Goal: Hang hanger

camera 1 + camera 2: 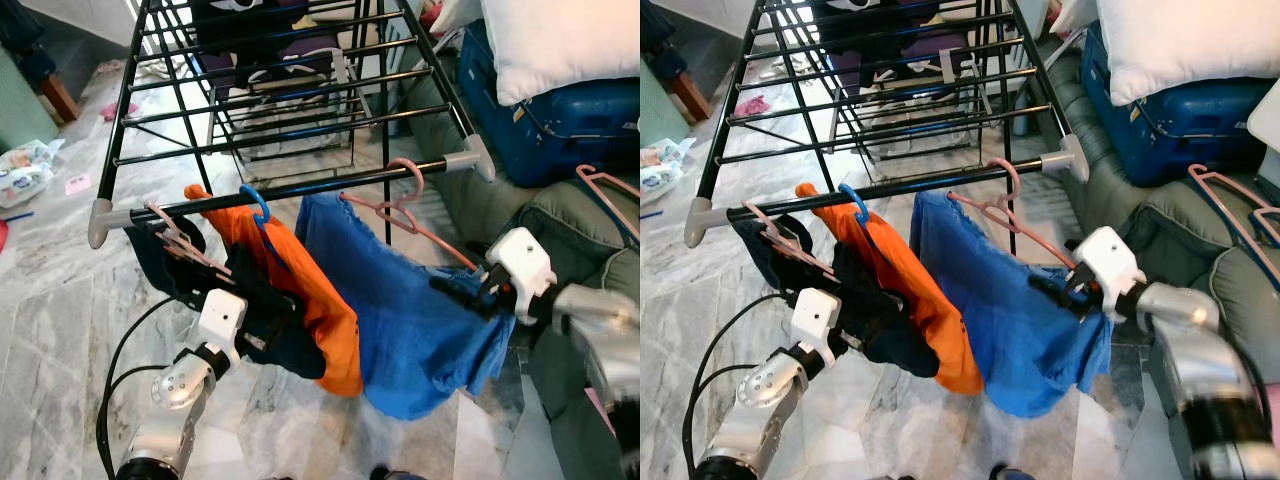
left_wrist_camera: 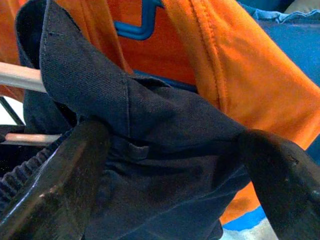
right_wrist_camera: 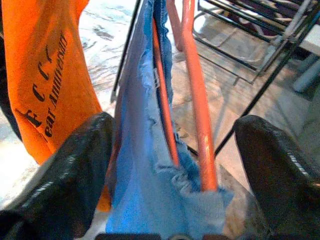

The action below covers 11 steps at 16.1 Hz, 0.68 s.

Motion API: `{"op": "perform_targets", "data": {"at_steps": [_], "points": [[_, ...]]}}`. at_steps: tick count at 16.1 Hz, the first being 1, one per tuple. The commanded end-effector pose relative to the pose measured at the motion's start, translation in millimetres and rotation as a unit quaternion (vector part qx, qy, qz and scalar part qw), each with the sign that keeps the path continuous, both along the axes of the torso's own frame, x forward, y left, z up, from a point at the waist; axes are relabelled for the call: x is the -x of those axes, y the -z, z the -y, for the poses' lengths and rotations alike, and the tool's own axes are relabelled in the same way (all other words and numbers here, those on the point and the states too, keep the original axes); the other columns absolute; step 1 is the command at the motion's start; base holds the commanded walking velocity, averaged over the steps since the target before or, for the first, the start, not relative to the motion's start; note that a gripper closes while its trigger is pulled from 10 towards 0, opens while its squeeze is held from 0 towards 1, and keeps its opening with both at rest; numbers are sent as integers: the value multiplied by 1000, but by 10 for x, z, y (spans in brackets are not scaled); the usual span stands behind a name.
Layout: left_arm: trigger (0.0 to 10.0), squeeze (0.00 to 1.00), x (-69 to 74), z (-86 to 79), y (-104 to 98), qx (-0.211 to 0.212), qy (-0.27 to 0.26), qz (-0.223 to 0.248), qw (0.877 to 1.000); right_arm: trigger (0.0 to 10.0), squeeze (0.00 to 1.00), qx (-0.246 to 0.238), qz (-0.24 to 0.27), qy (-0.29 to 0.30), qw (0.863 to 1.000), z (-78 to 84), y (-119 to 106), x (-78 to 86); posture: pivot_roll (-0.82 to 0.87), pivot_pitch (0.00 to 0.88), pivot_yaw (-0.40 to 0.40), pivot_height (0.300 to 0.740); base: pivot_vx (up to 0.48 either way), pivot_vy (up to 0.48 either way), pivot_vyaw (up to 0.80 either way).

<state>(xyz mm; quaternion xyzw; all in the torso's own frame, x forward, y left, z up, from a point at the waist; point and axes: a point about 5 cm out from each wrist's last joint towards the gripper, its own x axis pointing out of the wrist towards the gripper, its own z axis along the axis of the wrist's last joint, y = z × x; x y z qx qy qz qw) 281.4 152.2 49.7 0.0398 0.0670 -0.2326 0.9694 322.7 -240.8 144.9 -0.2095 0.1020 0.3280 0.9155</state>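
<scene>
The black drying rack's front rail carries three hangers. On the left, a pink hanger holds a dark navy garment. A blue hanger in the middle holds an orange shirt. Another pink hanger hooks on the rail at the right with a blue denim garment. My left gripper is open, its fingers spread around the dark cloth. My right gripper is open at the low end of the right hanger, whose pink arm runs between its jaws.
A grey-green sofa at the right bears a blue suitcase, a white pillow and a spare pink hanger. A black cable loops by my left arm. Packets lie on the marble floor at the far left.
</scene>
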Motion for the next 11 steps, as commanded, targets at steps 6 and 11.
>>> {"op": "perform_targets", "data": {"at_steps": [6,11], "points": [[10000,0,18,-47,30,-6,0,-8,1000,0,0,31,-11,-49,998,-133,-27,-236,-82,140,119,740,0,0,0],[10000,0,21,-47,41,-8,1,-10,1000,0,0,57,-33,-56,996,-132,-47,-334,-75,138,117,740,0,0,0]]}}
